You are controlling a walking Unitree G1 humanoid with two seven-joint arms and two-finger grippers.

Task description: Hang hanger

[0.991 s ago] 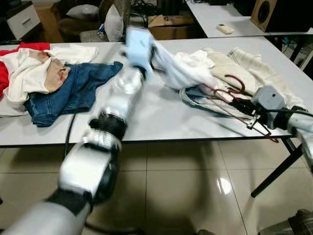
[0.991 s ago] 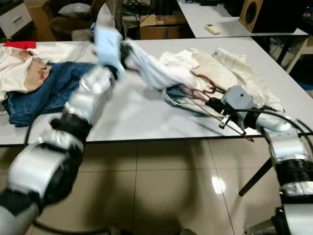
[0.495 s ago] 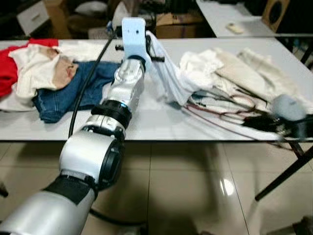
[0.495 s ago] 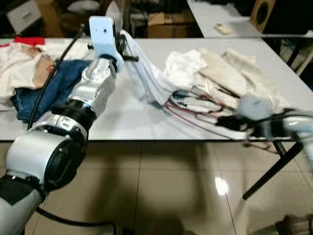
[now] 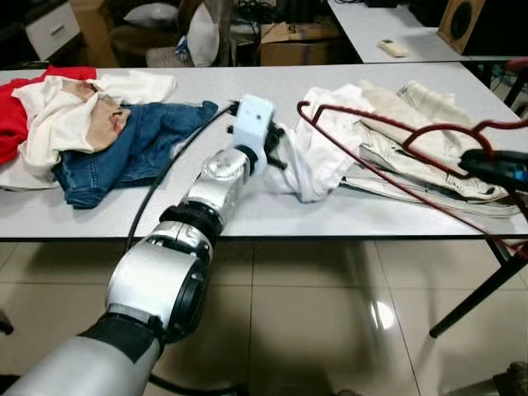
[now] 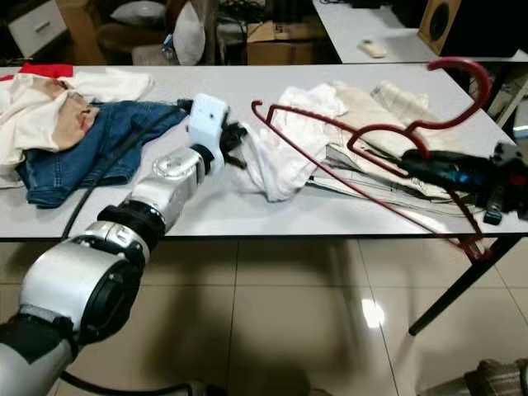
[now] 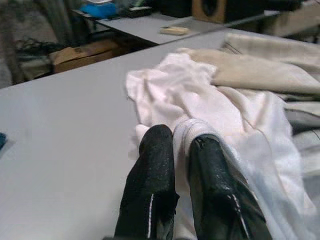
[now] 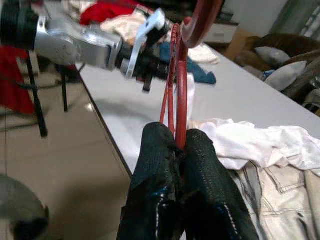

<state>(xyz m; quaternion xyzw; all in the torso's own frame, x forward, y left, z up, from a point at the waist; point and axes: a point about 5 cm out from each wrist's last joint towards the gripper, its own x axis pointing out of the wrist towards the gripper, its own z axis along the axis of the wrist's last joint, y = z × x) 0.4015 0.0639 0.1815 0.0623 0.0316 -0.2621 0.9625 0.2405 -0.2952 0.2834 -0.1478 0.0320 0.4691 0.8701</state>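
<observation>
Right wrist view: right gripper [image 8: 179, 142] clamps red hanger [image 6: 371, 132] | left gripper [image 7: 181, 142] pinches white shirt [image 7: 225, 125]

Table [image 5: 272, 219]: clothes heap [image 5: 78, 124] at left edge; shirt [image 5: 318, 157] mid, near front edge; trousers pile [image 5: 412, 132] twd right edge; hanger [image 6: 371, 140] above it.

Red hanger [image 6: 371, 136], white shirt [image 5: 318, 153], blue jeans [image 5: 124, 148]

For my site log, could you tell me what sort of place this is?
Probably a workroom or office used for laundry sorting: long grey folding tables on glossy tile floor, piled clothes such as blue jeans, plus a wooden speaker and cardboard box behind.
</observation>
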